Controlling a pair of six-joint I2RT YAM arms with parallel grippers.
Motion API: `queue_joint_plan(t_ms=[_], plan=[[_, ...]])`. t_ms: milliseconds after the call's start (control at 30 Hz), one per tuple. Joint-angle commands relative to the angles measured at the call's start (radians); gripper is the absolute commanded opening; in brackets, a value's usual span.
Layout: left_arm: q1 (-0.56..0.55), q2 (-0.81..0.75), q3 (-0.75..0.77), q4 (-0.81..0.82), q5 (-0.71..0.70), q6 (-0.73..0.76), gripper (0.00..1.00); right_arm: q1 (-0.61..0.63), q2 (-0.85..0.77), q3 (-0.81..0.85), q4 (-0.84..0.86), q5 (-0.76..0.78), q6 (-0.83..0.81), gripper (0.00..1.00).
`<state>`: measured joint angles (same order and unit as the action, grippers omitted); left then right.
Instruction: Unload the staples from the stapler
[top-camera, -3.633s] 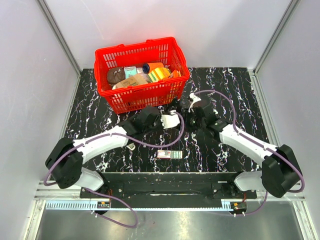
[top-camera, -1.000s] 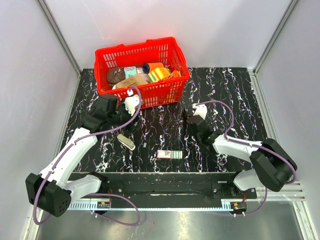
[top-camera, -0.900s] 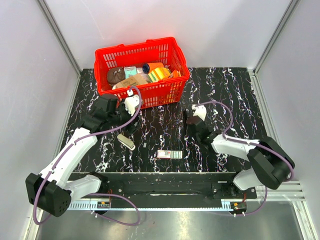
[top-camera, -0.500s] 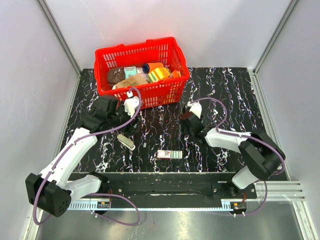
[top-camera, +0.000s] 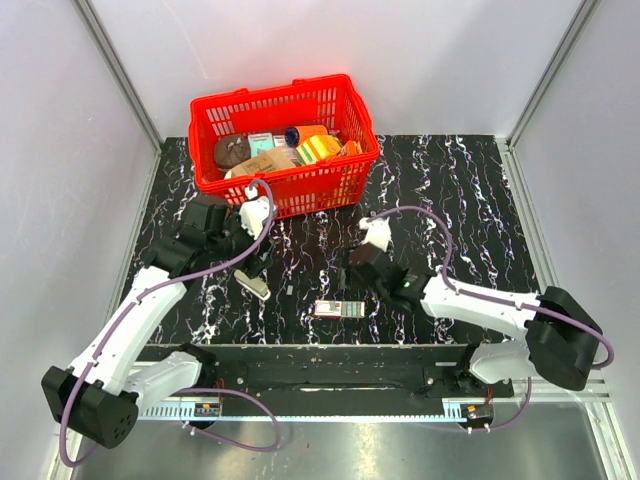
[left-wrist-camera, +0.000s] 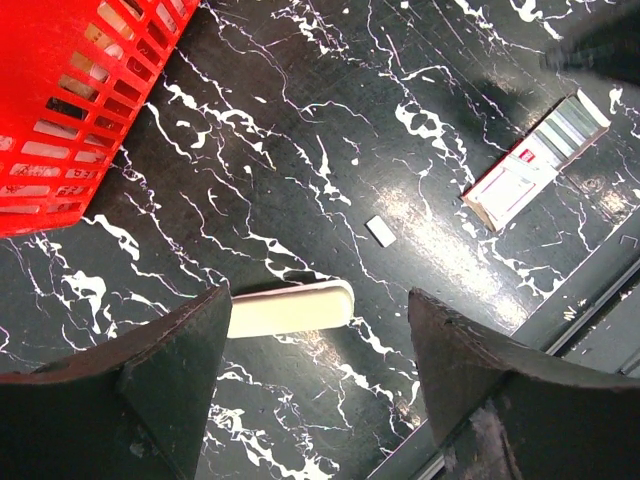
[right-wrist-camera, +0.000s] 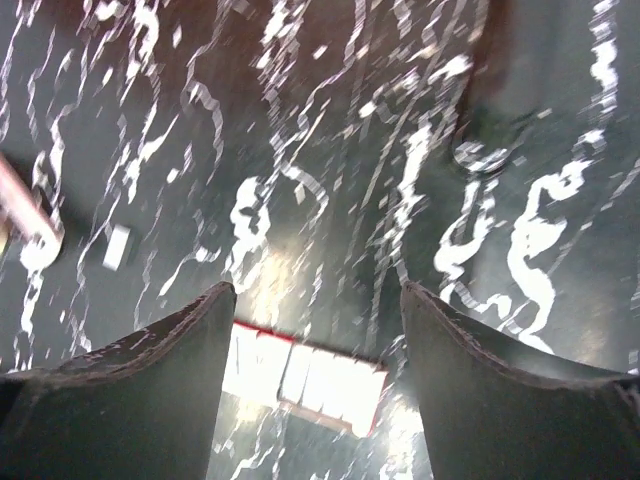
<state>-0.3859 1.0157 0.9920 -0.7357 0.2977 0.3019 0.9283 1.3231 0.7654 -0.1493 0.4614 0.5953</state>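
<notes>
The white stapler (left-wrist-camera: 290, 308) is seen lying flat on the black bench (top-camera: 450, 200) near the red basket (top-camera: 290, 190), below the left gripper (left-wrist-camera: 320, 295), which is spread wide with nothing held. The right gripper (right-wrist-camera: 315, 290) is also opened wide and empty, above the red-edged staple box (right-wrist-camera: 310, 382).

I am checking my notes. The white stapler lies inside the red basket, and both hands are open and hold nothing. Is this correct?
No. The white stapler lies on the table, outside the red basket; the left wrist view shows this. The left hand and right hand are open and hold nothing.
</notes>
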Motion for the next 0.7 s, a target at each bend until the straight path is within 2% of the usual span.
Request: queue_joint_plan(t_ms=[0, 200, 367, 500, 667], plan=[[0.007, -0.028, 0.017, -0.007, -0.029, -0.014, 0.76, 0.136, 0.025, 0.034, -0.042, -0.001, 0.096, 0.71], [0.007, -0.031, 0.010, -0.010, -0.038, -0.009, 0.76, 0.237, 0.113, 0.109, -0.082, 0.011, 0.075, 0.70], [0.007, -0.028, 0.010, -0.011, -0.045, -0.009, 0.76, 0.241, 0.177, 0.147, -0.121, -0.004, 0.060, 0.68], [0.008, -0.025, 0.008, -0.011, -0.048, -0.004, 0.76, 0.242, 0.212, 0.167, -0.134, -0.006, 0.046, 0.62], [0.009, -0.025, 0.005, -0.010, -0.051, 0.000, 0.76, 0.242, 0.312, 0.251, -0.229, -0.017, 0.027, 0.57]])
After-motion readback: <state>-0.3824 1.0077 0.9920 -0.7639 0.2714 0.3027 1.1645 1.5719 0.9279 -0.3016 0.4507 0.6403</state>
